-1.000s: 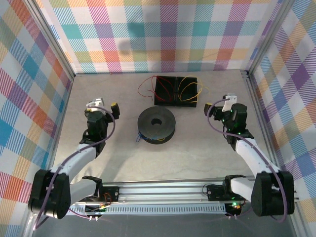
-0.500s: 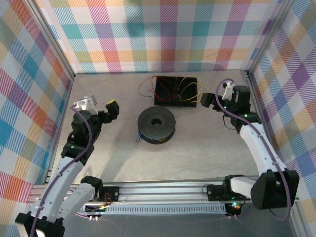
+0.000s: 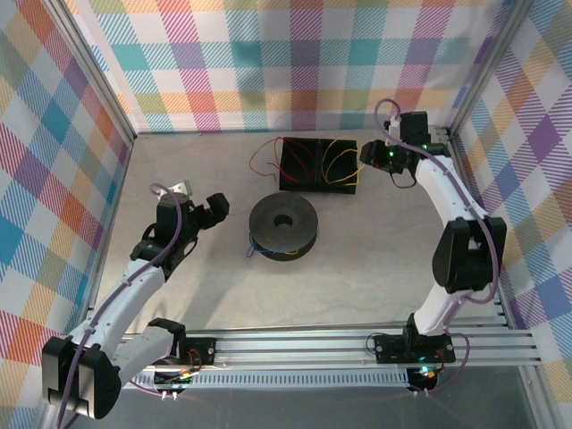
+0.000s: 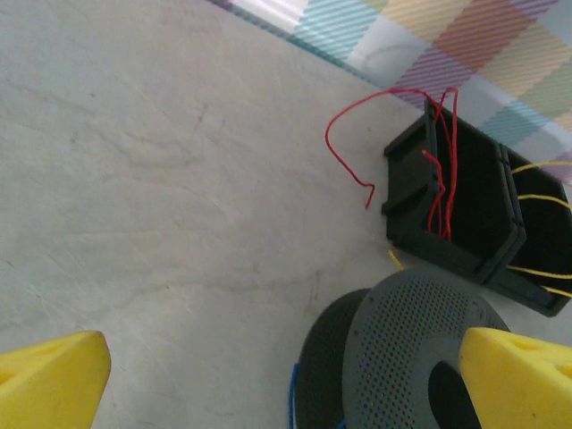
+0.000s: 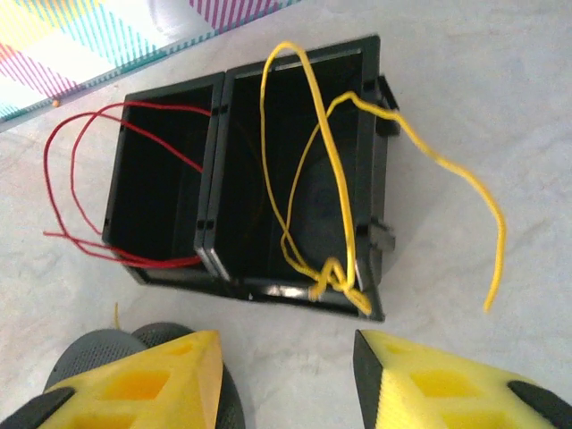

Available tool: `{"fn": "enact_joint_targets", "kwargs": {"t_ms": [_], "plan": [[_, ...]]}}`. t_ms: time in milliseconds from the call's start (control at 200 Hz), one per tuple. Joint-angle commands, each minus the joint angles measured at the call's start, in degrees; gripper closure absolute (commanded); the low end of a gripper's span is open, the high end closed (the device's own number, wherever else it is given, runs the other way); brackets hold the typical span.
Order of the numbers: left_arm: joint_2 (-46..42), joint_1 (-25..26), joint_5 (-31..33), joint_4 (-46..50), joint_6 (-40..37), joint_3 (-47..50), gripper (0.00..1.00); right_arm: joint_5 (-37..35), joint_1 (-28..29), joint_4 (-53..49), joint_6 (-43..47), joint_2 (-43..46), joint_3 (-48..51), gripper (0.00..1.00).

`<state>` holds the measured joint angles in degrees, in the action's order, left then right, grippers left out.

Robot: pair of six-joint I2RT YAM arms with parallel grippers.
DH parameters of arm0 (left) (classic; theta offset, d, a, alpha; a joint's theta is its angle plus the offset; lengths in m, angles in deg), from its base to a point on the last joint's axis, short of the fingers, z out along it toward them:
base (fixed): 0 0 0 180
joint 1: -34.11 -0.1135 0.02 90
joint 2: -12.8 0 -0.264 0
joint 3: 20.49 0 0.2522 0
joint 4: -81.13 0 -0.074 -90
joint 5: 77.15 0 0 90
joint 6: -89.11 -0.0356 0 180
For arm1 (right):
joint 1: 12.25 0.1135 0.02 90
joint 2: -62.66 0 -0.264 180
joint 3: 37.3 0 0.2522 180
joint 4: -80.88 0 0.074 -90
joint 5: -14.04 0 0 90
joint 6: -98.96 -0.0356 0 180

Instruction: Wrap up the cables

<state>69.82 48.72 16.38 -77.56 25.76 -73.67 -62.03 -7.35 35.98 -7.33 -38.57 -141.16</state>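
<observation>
Seen from the top camera, the left tool (image 3: 196, 197) hangs above the left part of the counter (image 3: 357, 268), its fingers (image 4: 51, 378) spread wide apart with nothing between them. Just to its right, a black spool (image 3: 283, 226) lies flat on the counter at centre, its perforated flange and centre hole facing up. Beyond the spool, near the back wall, stands a black box (image 3: 317, 188) with two open-top compartments side by side.

The red cables (image 4: 445, 170) sit in the left compartment and loop out over its left wall onto the counter. The yellow cables (image 5: 331, 273) sit in the right compartment, bunched in a knot at its near right corner. One yellow strand arches over the right wall, and its free end trails onto the counter.

At the box's right end is the right tool (image 3: 369, 154). Its fingers stand apart, closer together than the left pair. Nothing is between them, and they touch no cable.
</observation>
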Motion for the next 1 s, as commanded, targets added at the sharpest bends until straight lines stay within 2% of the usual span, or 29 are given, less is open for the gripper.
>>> {"fn": "enact_joint_targets", "kwargs": {"t_ms": [0, 190, 420, 665, 915, 995], "plan": [[1.8, 0.0, -5.3, 1.0, 0.0, -1.7, 0.00, -2.3, 0.4, -7.3, 4.0, -4.6, -9.2, 0.57], [3.1, 0.1, -6.8, 1.3, -1.6, -2.4, 0.00, -3.0, 0.9, -15.4, 8.6, -14.9, -24.3, 0.62], [4.2, 0.1, -7.6, 1.8, -3.3, -3.4, 0.00, -3.2, 3.3, -22.6, 12.1, -22.9, -36.3, 0.63], [4.5, 0.2, -8.1, 1.6, -3.4, -3.1, 0.00, -12.6, 5.5, -25.6, 13.0, -26.2, -40.4, 0.62], [3.7, 0.2, -7.7, 1.2, -3.5, -2.1, 0.00, -14.2, 6.1, -25.3, 13.0, -25.0, -42.4, 0.60], [3.7, 0.4, -8.0, 0.9, -3.5, -2.0, 0.00, -14.9, 6.1, -24.6, 13.0, -24.0, -42.4, 0.56]]}}
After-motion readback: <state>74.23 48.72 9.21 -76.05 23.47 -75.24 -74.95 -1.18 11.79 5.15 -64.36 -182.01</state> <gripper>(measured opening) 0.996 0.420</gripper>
